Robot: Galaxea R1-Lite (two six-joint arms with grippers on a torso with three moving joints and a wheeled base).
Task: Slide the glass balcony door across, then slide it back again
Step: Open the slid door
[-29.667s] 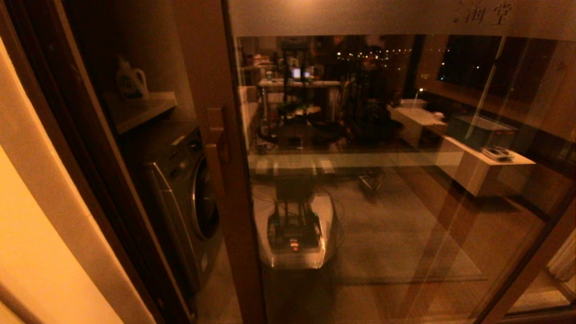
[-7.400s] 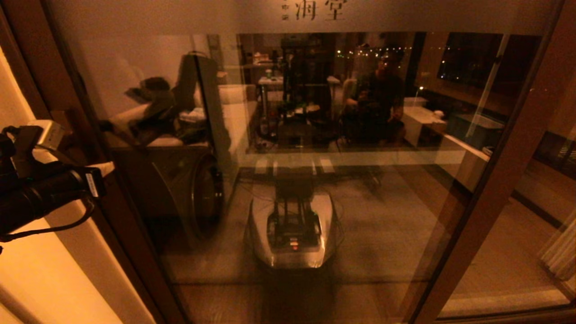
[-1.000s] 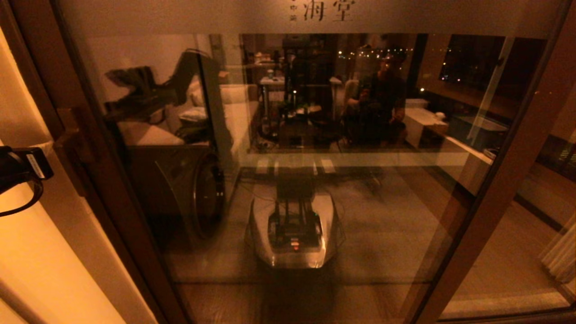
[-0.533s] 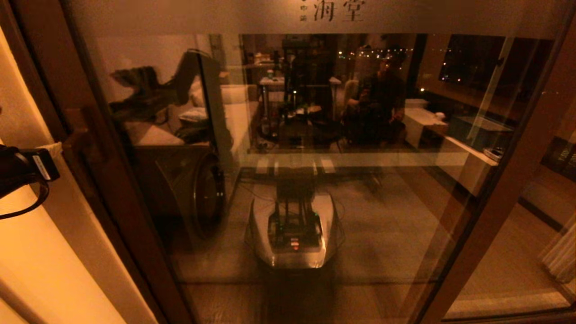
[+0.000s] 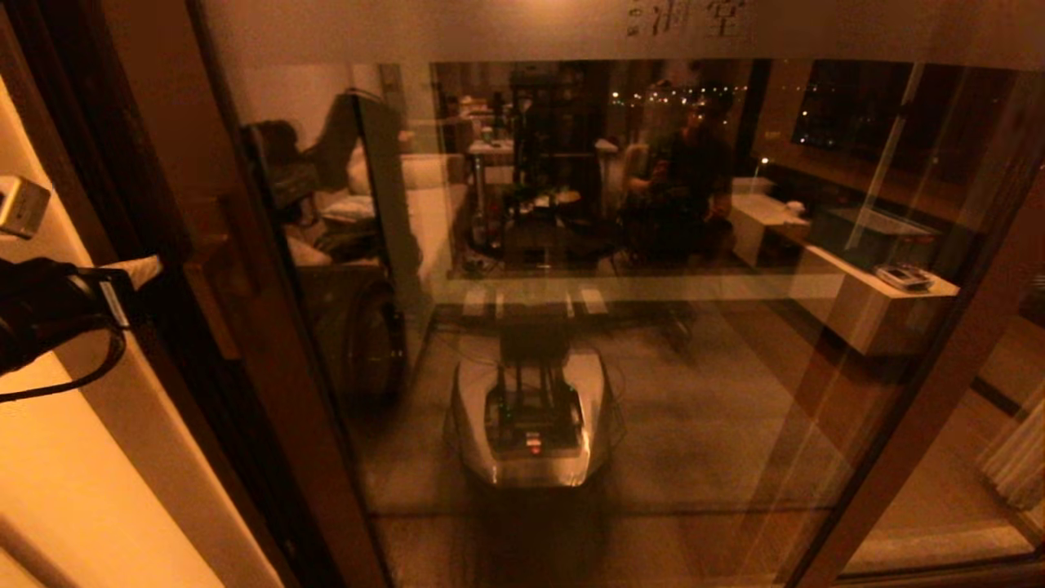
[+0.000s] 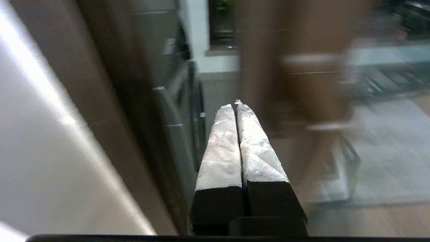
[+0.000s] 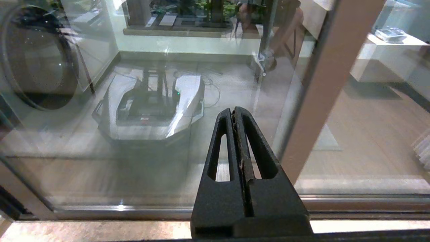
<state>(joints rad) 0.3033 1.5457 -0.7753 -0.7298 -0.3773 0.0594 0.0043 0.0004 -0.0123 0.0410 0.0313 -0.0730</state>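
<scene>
The glass balcony door (image 5: 694, 367) fills the head view: clear glass under a frosted top band (image 5: 490, 28) with Chinese characters. Its brown left stile (image 5: 269, 343) carries the wooden bar handle (image 5: 224, 273). My left gripper (image 5: 149, 266) is shut and empty, its white-wrapped tips at handle height beside that stile. In the left wrist view the left gripper (image 6: 235, 106) points into a narrow gap between the dark jamb (image 6: 134, 101) and the blurred stile (image 6: 302, 67). My right gripper (image 7: 234, 109) is shut and empty, low before the glass beside the door's right stile (image 7: 329, 84).
A washing machine (image 5: 367, 335) stands behind the glass at the left, and shows as the same washing machine (image 6: 181, 117) through the gap. A cream wall (image 5: 73, 490) borders the jamb. The glass reflects my own base (image 5: 531, 416). The floor track (image 7: 201, 210) runs below.
The door has slid to the right: its left stile, handle and characters sit further right than half a second ago. My left gripper has moved right with it.
</scene>
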